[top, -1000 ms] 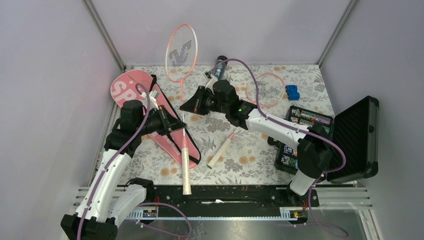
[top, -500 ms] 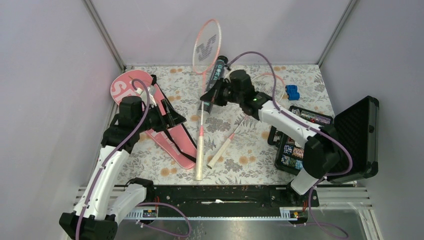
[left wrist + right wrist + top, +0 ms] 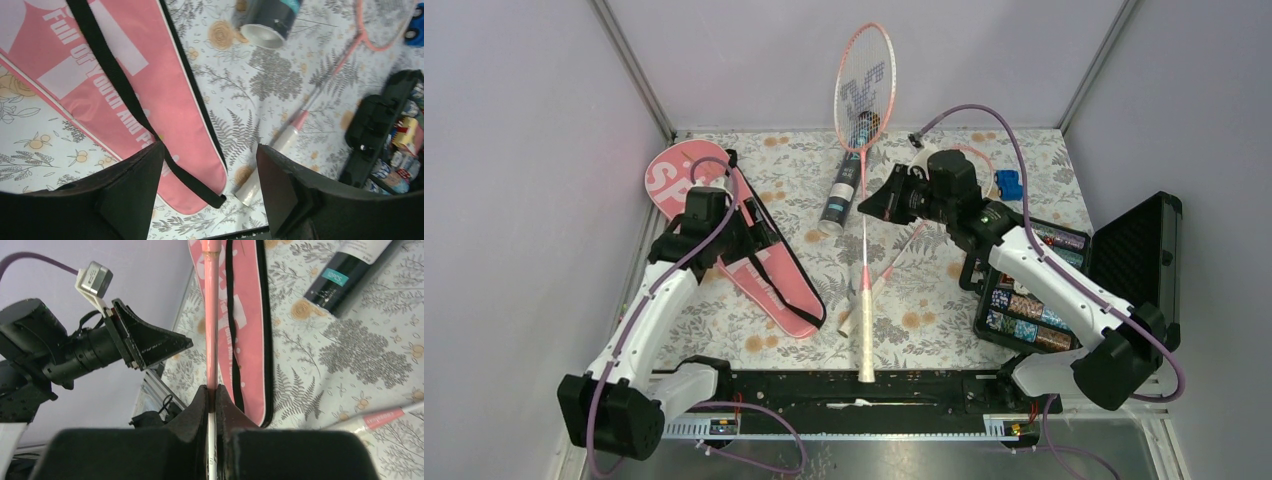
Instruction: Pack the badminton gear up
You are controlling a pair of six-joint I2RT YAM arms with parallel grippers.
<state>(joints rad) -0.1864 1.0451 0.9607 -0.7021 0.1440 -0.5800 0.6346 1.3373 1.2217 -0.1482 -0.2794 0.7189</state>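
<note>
My left gripper (image 3: 210,146): jaws wide apart, nothing held, above the pink bag (image 3: 769,285) at the desk's (image 3: 924,335) left edge. The racket (image 3: 863,265) that stood beside it a second ago has swung off to its right.
Second racket (image 3: 852,318): flat mid-desk, under the held one.
My right gripper (image 3: 867,207): clamped on the first racket's shaft, handle at the near edge, head past the far edge.
Black tube (image 3: 842,195): just left of it.

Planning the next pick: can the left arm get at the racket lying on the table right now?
Probably yes: the left gripper hangs open and empty over the pink bag, and the racket lies beside the bag, its handle bare.
</note>
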